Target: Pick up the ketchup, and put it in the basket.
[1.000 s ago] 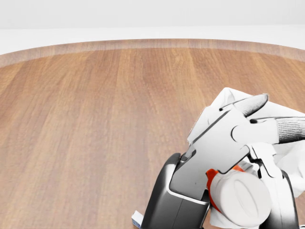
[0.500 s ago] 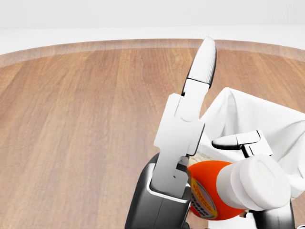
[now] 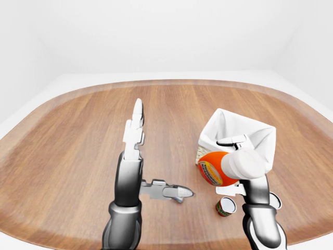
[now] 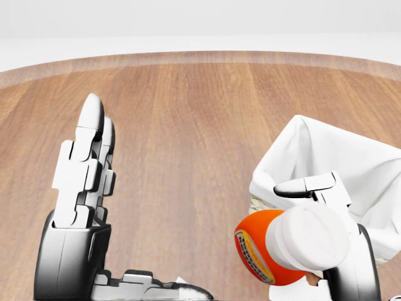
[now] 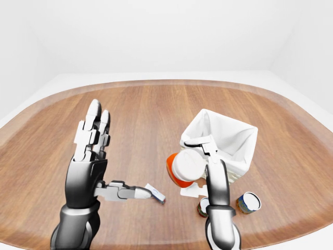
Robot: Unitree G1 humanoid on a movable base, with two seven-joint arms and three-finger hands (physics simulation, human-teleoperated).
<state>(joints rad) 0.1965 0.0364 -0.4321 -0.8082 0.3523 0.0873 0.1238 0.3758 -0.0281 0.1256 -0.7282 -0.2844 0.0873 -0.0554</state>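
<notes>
The ketchup is an orange-red bottle with a wide white cap. It lies tilted in the air with its cap turned toward the camera. My right hand is shut on it, one finger curled over the top. The bottle hangs against the lower left corner of the basket, outside its rim. The basket is lined with white cloth. My left hand stands open well left of the bottle, fingers upright and thumb stretched right, holding nothing.
Two small cans stand on the wooden table below the basket, by my right forearm. A small white and blue packet lies at my left thumb's tip. The table's rounded edge curves across the top of the head view.
My left hand has swung away from the ketchup to the left and opened wide. The bottle stays in my right hand, now uncovered and shifted slightly left.
</notes>
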